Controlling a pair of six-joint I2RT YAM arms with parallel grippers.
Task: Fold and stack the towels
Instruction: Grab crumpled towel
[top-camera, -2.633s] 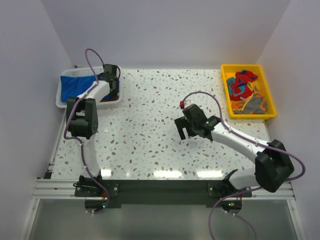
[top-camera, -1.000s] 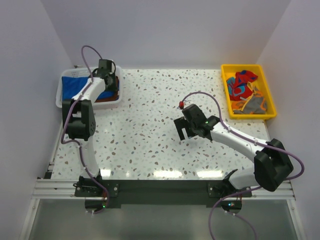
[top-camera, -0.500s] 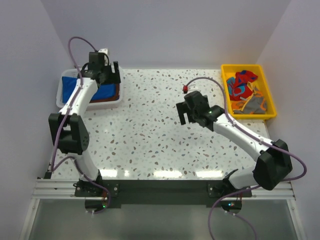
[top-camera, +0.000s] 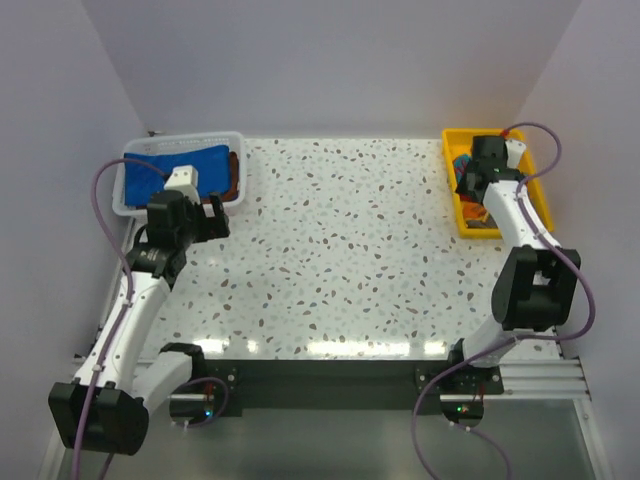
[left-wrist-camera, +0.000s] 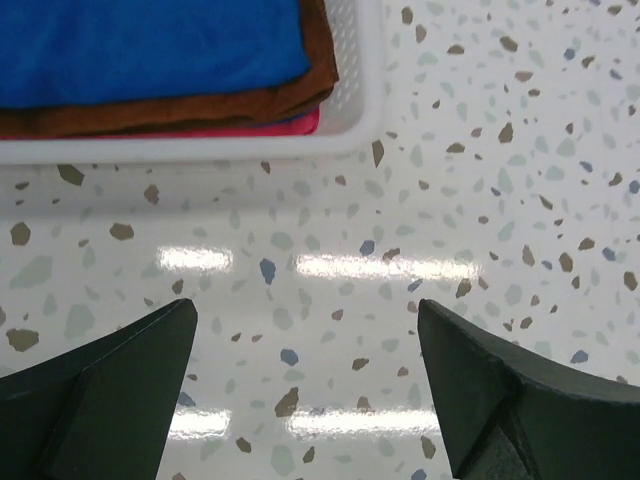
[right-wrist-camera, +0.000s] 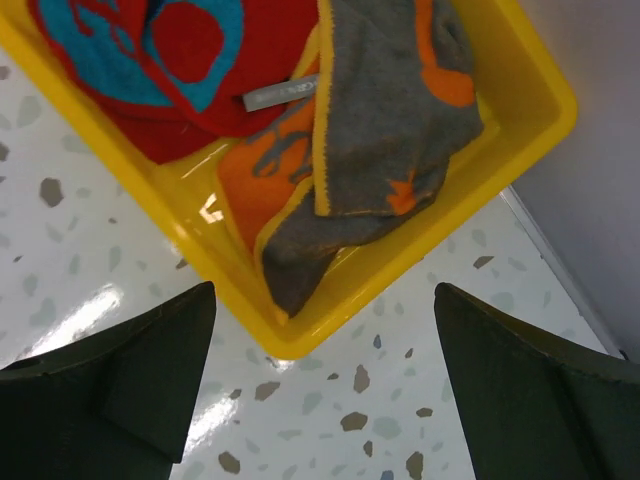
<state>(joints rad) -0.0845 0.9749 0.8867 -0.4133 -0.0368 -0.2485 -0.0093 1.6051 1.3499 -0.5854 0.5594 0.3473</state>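
Left jaws stand spread wide with the blue-topped towel stack (left-wrist-camera: 150, 40) beyond them, right jaws likewise spread, the grey-orange towel (right-wrist-camera: 390, 120) just ahead, untouched.

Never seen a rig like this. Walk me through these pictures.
Two robot arms are bolted to the near edge of a speckled table. The wide picture looks down from above and behind them; the other two come from cameras on each wrist. The left claw hangs open over the table beside a white basket with a folded blue towel on a brown towel. The right claw hangs open over the edge of a yellow tray holding a crumpled red towel and an orange-grey towel. Neither holds anything.
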